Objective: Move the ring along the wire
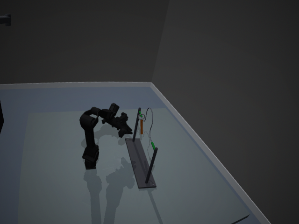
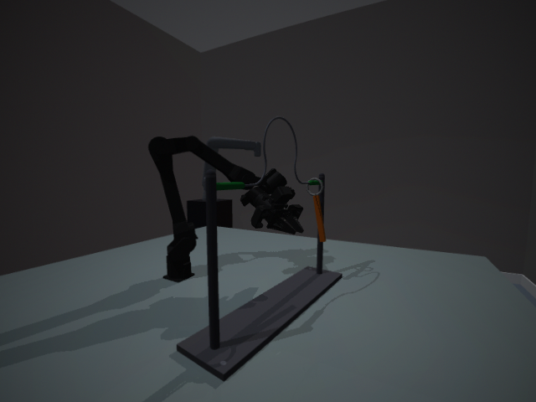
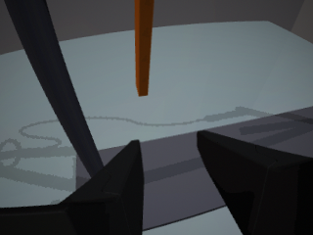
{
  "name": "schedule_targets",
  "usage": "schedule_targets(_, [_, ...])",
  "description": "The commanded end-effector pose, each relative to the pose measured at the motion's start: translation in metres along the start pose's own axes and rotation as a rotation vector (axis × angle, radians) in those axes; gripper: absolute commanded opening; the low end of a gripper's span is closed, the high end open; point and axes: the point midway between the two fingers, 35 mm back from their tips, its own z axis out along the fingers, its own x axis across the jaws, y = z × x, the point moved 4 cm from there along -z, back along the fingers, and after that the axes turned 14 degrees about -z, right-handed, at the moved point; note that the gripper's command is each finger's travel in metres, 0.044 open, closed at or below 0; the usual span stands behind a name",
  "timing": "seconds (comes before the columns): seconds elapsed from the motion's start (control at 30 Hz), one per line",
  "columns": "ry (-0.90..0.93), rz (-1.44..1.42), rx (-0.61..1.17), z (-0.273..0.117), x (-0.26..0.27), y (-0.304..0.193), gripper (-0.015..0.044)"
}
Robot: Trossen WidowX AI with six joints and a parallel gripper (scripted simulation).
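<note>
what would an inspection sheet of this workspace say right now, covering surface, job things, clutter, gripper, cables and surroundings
surface: pale table top, shadows across it
ring: around the wire at the green part by one post
orange handle: hangs below the ring, outside the fingers
wire: grey, curving between two green parts
other post: upright on the dark base board
clutter: nothing seen
gripper: open, nothing between the fingers
cables: nothing seen
surroundings: dark walls; a grey arm on a black block behind
</note>
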Motion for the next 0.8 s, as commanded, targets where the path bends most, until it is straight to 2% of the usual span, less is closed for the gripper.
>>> schedule_targets(0.0, [0.001, 0.011, -0.007, -0.017, 0.000, 0.003, 0.0160])
schedule_targets(0.17, [0.000, 0.011, -0.011, -0.032, -0.002, 0.003, 0.0160])
schedule_targets(0.77, [0.000, 0.011, -0.011, -0.032, -0.002, 0.003, 0.0160])
